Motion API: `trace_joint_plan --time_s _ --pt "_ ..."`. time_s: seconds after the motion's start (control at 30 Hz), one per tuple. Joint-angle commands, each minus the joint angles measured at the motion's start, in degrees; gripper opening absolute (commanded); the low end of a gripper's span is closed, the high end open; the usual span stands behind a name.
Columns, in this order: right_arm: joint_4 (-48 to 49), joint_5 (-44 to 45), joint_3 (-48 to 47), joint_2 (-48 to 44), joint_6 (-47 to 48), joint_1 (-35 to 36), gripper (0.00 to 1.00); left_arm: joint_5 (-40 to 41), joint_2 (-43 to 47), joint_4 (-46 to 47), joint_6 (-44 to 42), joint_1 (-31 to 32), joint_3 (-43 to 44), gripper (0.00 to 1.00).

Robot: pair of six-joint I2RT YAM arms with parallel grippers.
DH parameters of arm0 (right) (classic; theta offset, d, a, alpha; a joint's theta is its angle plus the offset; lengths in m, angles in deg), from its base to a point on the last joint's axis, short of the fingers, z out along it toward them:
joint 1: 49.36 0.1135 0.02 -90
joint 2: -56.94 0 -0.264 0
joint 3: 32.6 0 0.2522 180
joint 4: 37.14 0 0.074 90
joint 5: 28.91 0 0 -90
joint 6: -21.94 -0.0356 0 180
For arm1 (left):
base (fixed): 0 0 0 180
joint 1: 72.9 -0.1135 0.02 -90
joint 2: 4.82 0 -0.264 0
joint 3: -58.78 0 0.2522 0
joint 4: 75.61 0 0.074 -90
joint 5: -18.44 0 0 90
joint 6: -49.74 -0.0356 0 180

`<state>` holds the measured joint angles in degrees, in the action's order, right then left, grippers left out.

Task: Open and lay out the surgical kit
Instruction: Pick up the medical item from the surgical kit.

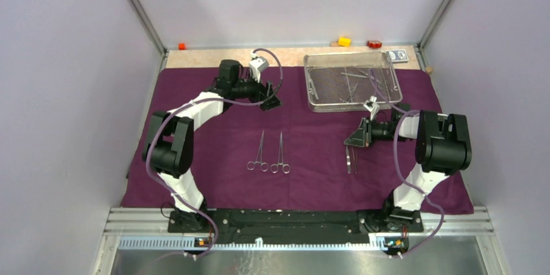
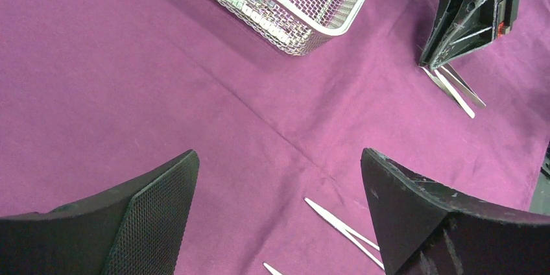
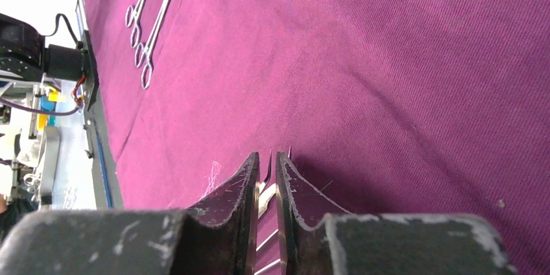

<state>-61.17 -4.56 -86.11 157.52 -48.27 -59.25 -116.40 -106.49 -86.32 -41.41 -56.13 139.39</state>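
Tweezers (image 2: 455, 87) flat on cloth (image 2: 130, 93), one end between right claw (image 3: 273, 161) tips

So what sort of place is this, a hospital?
Likely a robot test cell: plain panel walls, two arms bolted to a rail, and ring-handled clamps laid on purple cloth near a wire-mesh tray.

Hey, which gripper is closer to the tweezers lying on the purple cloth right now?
Right. The right gripper has its tips at the far end of the tweezers; the left gripper hovers open, far off across the cloth to their left.
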Motion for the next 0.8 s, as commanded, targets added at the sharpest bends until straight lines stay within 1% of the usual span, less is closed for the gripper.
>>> trace_joint_plan --time_s 0.0,0.37,0.57,0.63,0.77 --pt "-0.29 -0.71 -0.11 -1.72 4.20 -0.22 0.15 -1.77 0.15 2.32 0.43 0.29 0.26 0.99" --pt "-1.34 1.97 0.15 -6.14 6.48 -0.01 0.16 -2.27 0.57 2.31 0.47 0.36 -0.13 0.99" --pt "-1.57 2.47 -0.22 -7.48 6.38 1.16 0.10 -2.53 0.68 2.15 0.32 0.43 -0.21 0.99" --pt "-1.74 3.11 -0.26 -7.35 6.46 1.44 0.11 -2.45 0.91 2.01 0.05 0.45 -0.23 0.99" --pt "-2.17 3.92 -0.46 -6.99 6.94 1.86 0.15 -2.49 1.62 2.20 -0.34 0.45 -0.87 0.99"
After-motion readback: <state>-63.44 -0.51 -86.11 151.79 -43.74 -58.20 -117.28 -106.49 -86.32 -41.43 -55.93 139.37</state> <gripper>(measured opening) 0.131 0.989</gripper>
